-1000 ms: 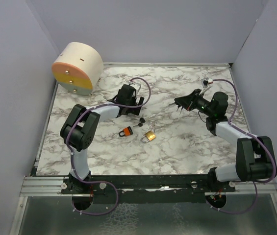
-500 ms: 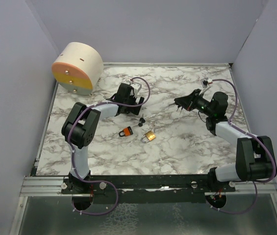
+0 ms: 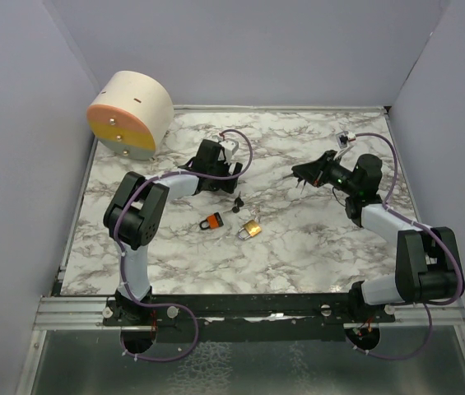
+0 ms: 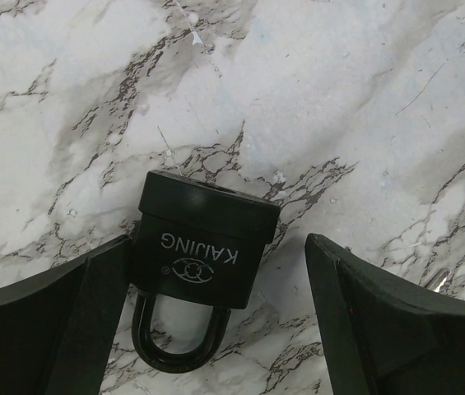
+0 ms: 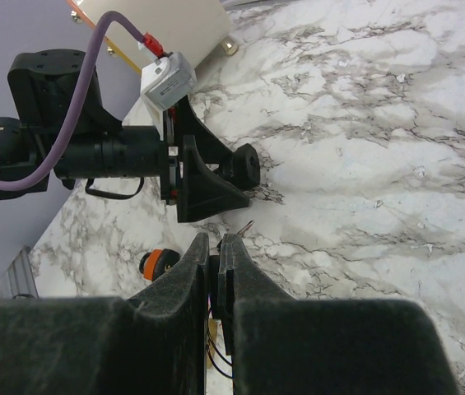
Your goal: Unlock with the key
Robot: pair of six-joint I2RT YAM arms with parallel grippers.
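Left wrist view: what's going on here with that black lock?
The left gripper is down at the marble table, jaws open on either side of a black padlock. One finger is against the lock's side and the other stands clear, so it is not gripped yet. The right gripper hangs above the table, shut; it holds a key. An orange padlock and a brass padlock lie nearby, untouched.
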